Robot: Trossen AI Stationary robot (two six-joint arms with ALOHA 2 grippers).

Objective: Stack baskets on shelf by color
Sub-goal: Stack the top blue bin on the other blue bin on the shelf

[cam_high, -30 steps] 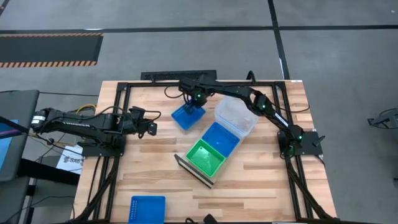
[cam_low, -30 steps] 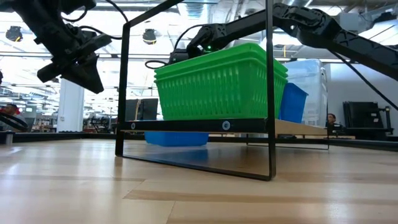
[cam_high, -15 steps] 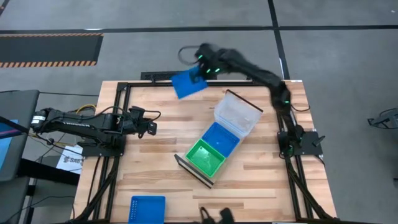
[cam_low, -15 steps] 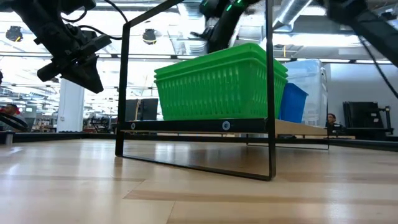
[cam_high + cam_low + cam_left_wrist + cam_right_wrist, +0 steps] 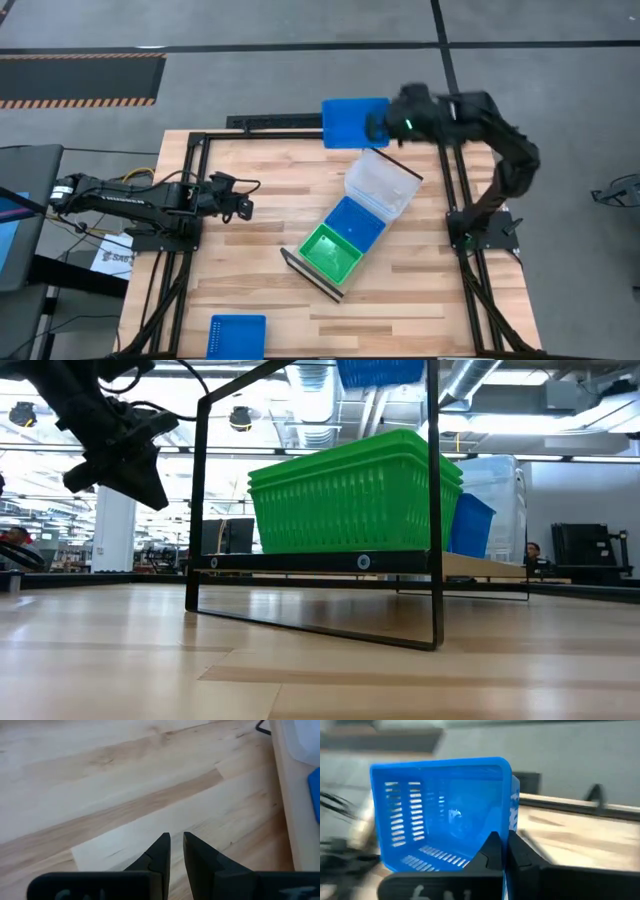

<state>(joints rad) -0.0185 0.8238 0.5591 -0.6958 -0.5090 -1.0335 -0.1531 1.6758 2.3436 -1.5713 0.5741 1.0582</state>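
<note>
The left gripper [image 5: 243, 205] hovers idle over the bench's [image 5: 240, 270] left side, its fingers nearly together on nothing. On the shelf [image 5: 312, 275] sit green [image 5: 330, 250], blue [image 5: 355, 222] and clear [image 5: 378, 185] baskets. The right gripper [image 5: 385, 124] is clamped on a blue basket's [image 5: 353, 122] wall, high above the bench's far edge; such a thin pinch could let it swing, slip, or knock the clear stack.

1. Three blue baskets were in view: one held aloft [image 5: 354, 122], one on the shelf [image 5: 354, 222], one near the table's front edge [image 5: 238, 335].
2. One green basket stack [image 5: 331, 252] sat on the shelf; its layers could not be counted.
3. One clear basket stack [image 5: 380, 184] was there.
4. One shelf [image 5: 309, 275] stood on the table.
5. Two arms were visible.
</note>
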